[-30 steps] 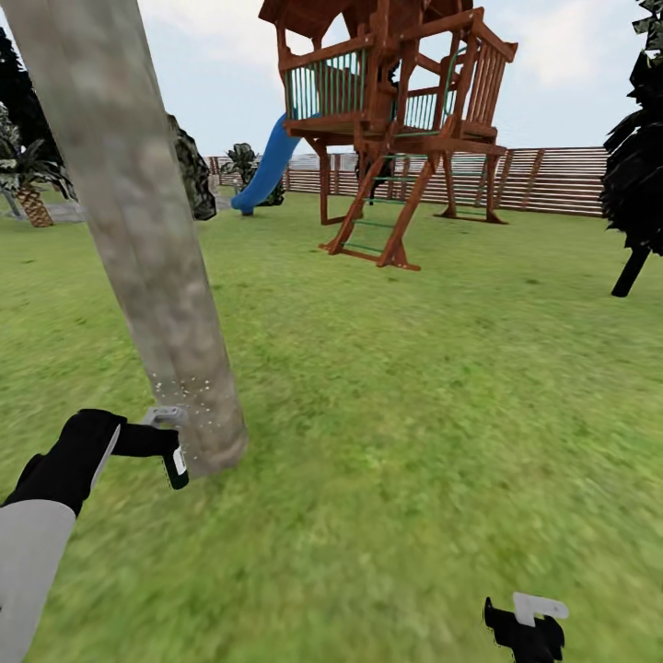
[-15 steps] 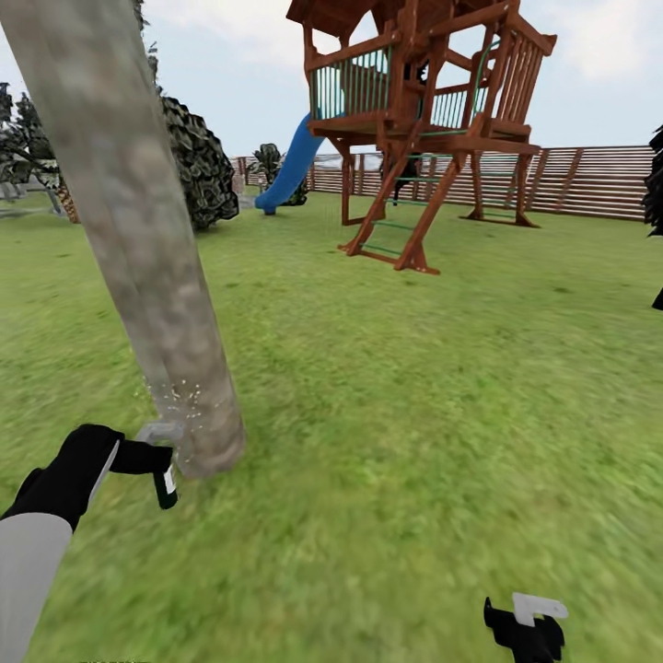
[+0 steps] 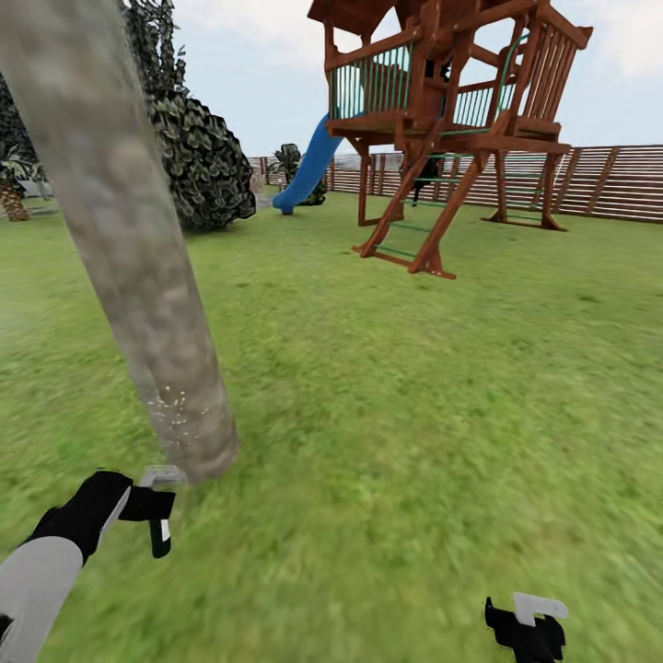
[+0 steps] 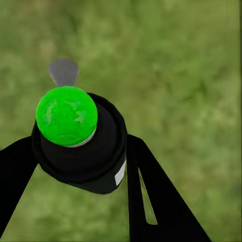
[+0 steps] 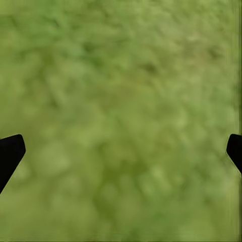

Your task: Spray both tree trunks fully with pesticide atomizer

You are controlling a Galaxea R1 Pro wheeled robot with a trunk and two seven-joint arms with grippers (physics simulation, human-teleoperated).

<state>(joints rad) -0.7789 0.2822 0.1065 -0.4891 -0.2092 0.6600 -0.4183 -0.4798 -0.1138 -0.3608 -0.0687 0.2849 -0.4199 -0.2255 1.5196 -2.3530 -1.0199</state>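
A thick, smooth, mottled grey-tan tree trunk (image 3: 138,249) leans across the left of the head view, and its base meets the lawn (image 3: 414,414). Fine spray specks (image 3: 170,410) dot the trunk low down. Just in front of that base, my left gripper (image 3: 147,505) is shut on the pesticide atomizer (image 3: 162,532), a dark bottle with a grey nozzle. In the left wrist view the atomizer (image 4: 80,146) shows a bright green round end between my black fingers (image 4: 151,196). My right gripper (image 3: 527,626) hangs low at the right, open over bare grass (image 5: 121,101).
A wooden play tower (image 3: 442,120) with a blue slide (image 3: 308,170) stands ahead to the right. Behind it runs a brown slatted fence (image 3: 608,180). A dark bushy tree (image 3: 198,157) stands behind the trunk, and a short palm (image 3: 11,184) sits at the far left.
The camera has swung, shifting the play tower rightward in the picture. My left gripper with the atomizer has dropped lower and drawn back from the trunk's base. The right gripper has not moved.
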